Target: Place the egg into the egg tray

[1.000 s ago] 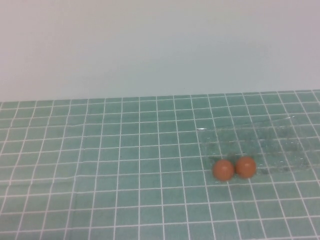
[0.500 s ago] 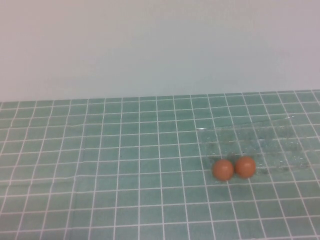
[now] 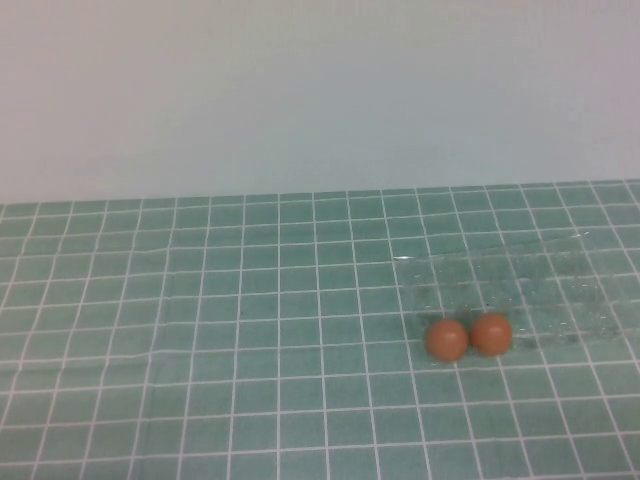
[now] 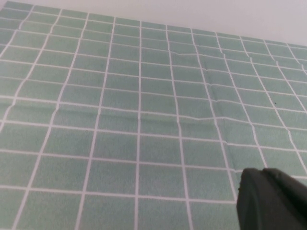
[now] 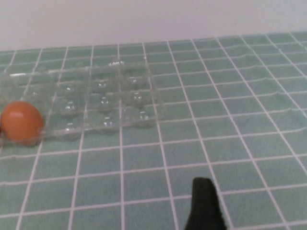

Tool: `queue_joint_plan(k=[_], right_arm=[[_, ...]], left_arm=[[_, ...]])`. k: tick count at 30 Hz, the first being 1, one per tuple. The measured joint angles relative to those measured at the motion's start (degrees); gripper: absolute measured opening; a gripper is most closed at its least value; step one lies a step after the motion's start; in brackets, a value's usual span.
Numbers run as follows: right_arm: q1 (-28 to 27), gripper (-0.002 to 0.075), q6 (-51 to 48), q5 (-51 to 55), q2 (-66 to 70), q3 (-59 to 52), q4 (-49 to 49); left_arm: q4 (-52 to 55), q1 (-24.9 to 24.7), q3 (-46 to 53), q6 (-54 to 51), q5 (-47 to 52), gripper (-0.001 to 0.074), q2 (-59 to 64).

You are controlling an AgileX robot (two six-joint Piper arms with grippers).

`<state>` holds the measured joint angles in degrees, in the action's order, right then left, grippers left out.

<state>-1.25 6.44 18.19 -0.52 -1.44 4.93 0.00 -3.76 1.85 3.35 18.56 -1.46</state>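
Although neither arm shows in the high view, each wrist camera catches a dark piece of its own gripper. The right gripper (image 5: pixel 204 206) hangs low over the mat on the robot's side of the egg tray (image 5: pixel 139 103). Only one dark part of it shows, so I cannot tell whether it is spread or pressed together. It holds nothing that can be seen. The egg (image 5: pixel 20 120) lies well apart from it, at the tray's near edge, and appears to sit in a cup of the nearest row.

In the high view the egg (image 3: pixel 491 334) lies right of centre, touching or almost touching a slightly paler brown egg (image 3: pixel 447 339) on its left. Both sit along the near edge of the egg tray (image 3: pixel 560 285), which stretches away to the right as rows of glinting clear cups. From this view I cannot tell whether the paler one rests in a cup or just beside the tray.

The left gripper (image 4: pixel 271 201) shows as a dark block above bare mat, with no egg in its view. Its state cannot be told either.

The surface is a green mat (image 3: pixel 200 330) ruled with a white grid, lightly creased in places. Behind it rises a plain pale wall (image 3: pixel 300 90).
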Motion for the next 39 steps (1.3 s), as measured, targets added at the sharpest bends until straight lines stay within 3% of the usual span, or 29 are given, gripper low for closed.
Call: queue_joint_plan(k=[39], right_arm=[[0.0, 0.0451, 0.0, 2.4, 0.0, 0.0, 0.0]], left_arm=[[0.0, 0.0, 0.0, 0.0, 0.0, -0.0001, 0.0]])
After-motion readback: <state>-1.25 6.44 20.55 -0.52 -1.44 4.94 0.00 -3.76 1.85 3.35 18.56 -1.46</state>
